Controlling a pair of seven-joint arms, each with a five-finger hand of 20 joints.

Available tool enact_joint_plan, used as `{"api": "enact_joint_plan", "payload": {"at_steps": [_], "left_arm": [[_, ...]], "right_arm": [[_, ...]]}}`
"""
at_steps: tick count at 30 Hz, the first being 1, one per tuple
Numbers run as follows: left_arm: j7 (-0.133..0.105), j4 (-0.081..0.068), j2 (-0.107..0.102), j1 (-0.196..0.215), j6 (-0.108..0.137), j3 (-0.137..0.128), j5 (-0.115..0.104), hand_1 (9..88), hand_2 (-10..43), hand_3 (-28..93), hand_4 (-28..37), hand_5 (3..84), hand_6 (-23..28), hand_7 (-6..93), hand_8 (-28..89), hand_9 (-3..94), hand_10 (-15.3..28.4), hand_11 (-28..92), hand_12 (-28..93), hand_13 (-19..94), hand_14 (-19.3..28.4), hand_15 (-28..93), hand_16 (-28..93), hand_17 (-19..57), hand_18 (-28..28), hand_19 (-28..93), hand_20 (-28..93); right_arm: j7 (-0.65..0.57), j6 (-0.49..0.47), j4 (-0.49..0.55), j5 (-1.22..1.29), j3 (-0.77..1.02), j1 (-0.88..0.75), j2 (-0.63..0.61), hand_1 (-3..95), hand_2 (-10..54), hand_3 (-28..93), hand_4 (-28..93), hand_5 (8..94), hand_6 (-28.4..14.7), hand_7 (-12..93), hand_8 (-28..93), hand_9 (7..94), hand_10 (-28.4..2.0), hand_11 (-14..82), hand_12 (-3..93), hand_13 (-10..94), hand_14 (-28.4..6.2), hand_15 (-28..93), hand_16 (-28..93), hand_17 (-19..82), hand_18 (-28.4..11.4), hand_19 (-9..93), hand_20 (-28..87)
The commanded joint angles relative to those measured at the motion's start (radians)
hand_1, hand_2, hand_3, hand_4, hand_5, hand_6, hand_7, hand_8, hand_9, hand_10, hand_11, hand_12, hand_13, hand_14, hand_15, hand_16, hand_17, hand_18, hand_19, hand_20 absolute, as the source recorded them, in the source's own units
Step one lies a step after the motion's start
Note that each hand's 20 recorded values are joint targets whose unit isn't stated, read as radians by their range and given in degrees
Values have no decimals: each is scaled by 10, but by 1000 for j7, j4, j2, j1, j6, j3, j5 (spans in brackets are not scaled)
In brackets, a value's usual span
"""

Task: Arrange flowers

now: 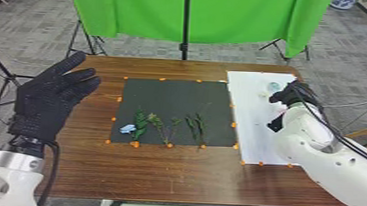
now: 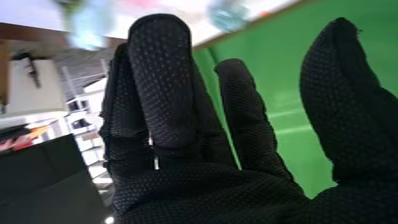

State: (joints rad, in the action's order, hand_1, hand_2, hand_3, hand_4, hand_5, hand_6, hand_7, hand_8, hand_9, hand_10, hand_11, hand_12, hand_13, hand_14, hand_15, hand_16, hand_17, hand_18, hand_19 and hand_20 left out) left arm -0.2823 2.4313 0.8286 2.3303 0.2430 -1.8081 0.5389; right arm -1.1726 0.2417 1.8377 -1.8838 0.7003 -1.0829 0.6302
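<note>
So that each stem can be taken singly, as it seems, the flowers are laid out along the near part of a black rectangular mat on the brown wooden counter. A light-blue flower lies at the left, just beside a leafy green stem; thin branching stems lie in the middle, with slender green stems to their right. Small orange markers edge the mat, probably to fix the working zone.

The black-gloved right hand is over the white rectangular board to the right of the mat. Its fingers are extended and spaced wide, the thumb well apart, and they hold nothing. A translucent teal item and a pale pink item are near it; their exact form cannot be told. This posture would suit an approach to a light object; a low sweep could tip or drag it.

At the left side, the black-gloved left hand is raised, fingers extended and empty, presumably parked to leave the mat accessible. Arranging appears to be at an early stage.
</note>
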Motion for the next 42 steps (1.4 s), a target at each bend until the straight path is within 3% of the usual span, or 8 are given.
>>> {"api": "enact_joint_plan", "payload": {"at_steps": [1, 11, 15, 19, 21, 31, 34, 42], "left_arm": [[22, -14, 13, -16, -14, 20, -4, 239, 61, 795, -199, 371, 97, 162, -104, 343, 219, 298, 118, 234, 284, 510, -88, -101, 243, 553, 176], [37, -18, 16, -27, -31, 20, 1, 241, 60, 795, -199, 371, 97, 162, -104, 344, 219, 297, 119, 234, 284, 511, -87, -101, 242, 551, 176], [23, -17, 12, -28, -26, 28, -1, 241, 60, 794, -199, 370, 97, 162, -105, 343, 218, 297, 118, 234, 284, 511, -87, -101, 242, 550, 175], [13, -11, 14, -12, -20, 22, -1, 241, 60, 795, -199, 370, 98, 161, -104, 343, 219, 297, 118, 233, 284, 510, -87, -101, 243, 550, 175], [13, -8, 16, -7, -15, 18, -2, 241, 60, 795, -200, 370, 98, 161, -104, 343, 219, 297, 118, 233, 283, 510, -87, -102, 243, 550, 175], [25, -5, 25, -4, -16, 14, 2, 241, 62, 793, -199, 370, 98, 161, -104, 344, 219, 298, 118, 232, 283, 510, -87, -101, 242, 549, 175], [18, 2, 12, -3, -11, 10, 1, 240, 61, 794, -199, 370, 98, 161, -104, 343, 219, 298, 118, 232, 283, 510, -87, -102, 242, 549, 175], [45, 4, 7, -45, -29, 8, 13, 241, 62, 793, -199, 371, 98, 161, -103, 343, 219, 298, 118, 233, 284, 510, -87, -100, 242, 552, 176]], "right_arm": [[-42, -71, -35, 7, -22, -5, -11, 365, -95, 750, -270, 509, -34, 121, -117, 642, -219, 136, 112, 768, -101, 657, 103, 324, -237, 931, -55], [10, -46, -104, -33, -191, 68, -21, 393, -95, 753, -272, 545, -14, 126, -118, 676, -200, 144, 118, 783, -96, 653, 117, 335, -231, 932, -48], [7, 0, -151, -81, -278, 106, -4, 466, -95, 771, -281, 674, 22, 152, -127, 761, -112, 159, 131, 821, -52, 638, 154, 357, -190, 926, -64], [-7, 77, -165, -160, -324, 113, -3, 561, -95, 675, -283, 824, 29, 176, 5, 899, -69, 60, 265, 874, -25, 608, 188, 384, -172, 927, -38], [-8, 97, -166, -191, -340, 123, -5, 571, -95, 671, -283, 855, 34, 182, 22, 932, -59, 76, 280, 892, -17, 600, 201, 392, -169, 928, -31], [-32, 179, -93, -295, -322, 149, -17, 568, -95, 692, -283, 879, 32, 180, 34, 937, -55, 159, 272, 905, -13, 596, 208, 400, -165, 931, -21], [-9, 207, -53, -321, -352, 202, -10, 567, -95, 695, -283, 881, 31, 178, 36, 937, -57, 163, 270, 905, -14, 597, 209, 401, -167, 932, -17], [147, 224, -41, -239, -477, 398, 164, 565, -95, 702, -283, 882, 29, 176, 42, 937, -59, 166, 269, 905, -14, 599, 212, 399, -166, 932, -8]]}}
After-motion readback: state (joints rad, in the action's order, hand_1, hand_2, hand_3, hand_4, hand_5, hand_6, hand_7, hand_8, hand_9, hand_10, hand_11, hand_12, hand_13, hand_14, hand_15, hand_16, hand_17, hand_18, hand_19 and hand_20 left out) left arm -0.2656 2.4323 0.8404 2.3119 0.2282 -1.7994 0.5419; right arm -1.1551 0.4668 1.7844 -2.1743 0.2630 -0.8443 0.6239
